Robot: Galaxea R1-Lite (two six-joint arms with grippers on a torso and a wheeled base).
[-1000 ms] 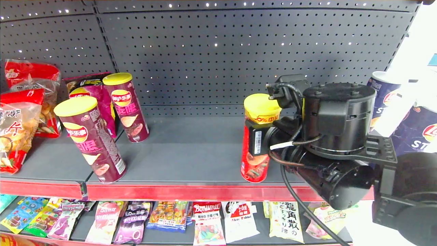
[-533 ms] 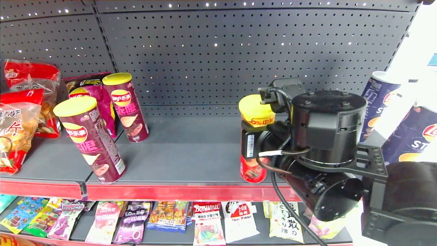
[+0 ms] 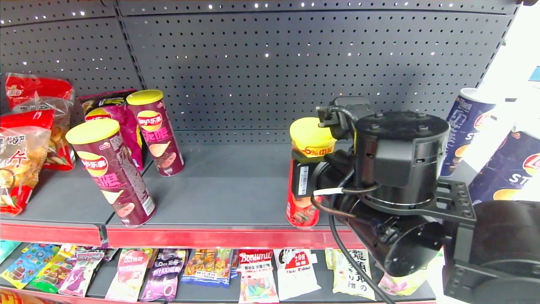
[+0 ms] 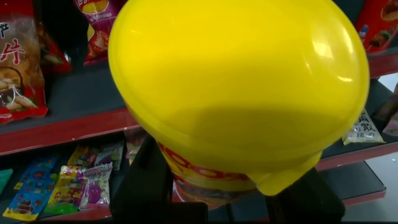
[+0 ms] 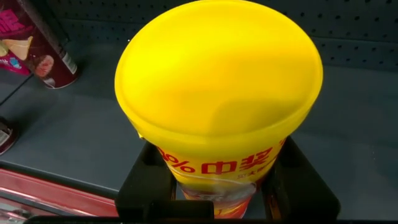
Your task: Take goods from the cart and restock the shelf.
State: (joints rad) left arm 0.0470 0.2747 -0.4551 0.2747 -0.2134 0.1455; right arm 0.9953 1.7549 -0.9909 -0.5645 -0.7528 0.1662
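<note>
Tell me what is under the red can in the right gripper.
The grey shelf, near its red front edge. The red can itself covers the spot beneath, so whether it touches the shelf cannot be seen.

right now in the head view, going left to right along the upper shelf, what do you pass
red snack bags → near purple can → far purple can → red can with yellow lid → blue cans

The gripper [image 4: 227, 196] holds a can [image 4: 239, 81] topped by a yellow lid. The black fingers [image 4: 146, 186] clamp both sides of the can body just below the lid. Beyond the gripper, a red-edged shelf [image 4: 62, 132] carries snack bags [image 4: 18, 68]. Below it lie small packets [image 4: 81, 186].
</note>
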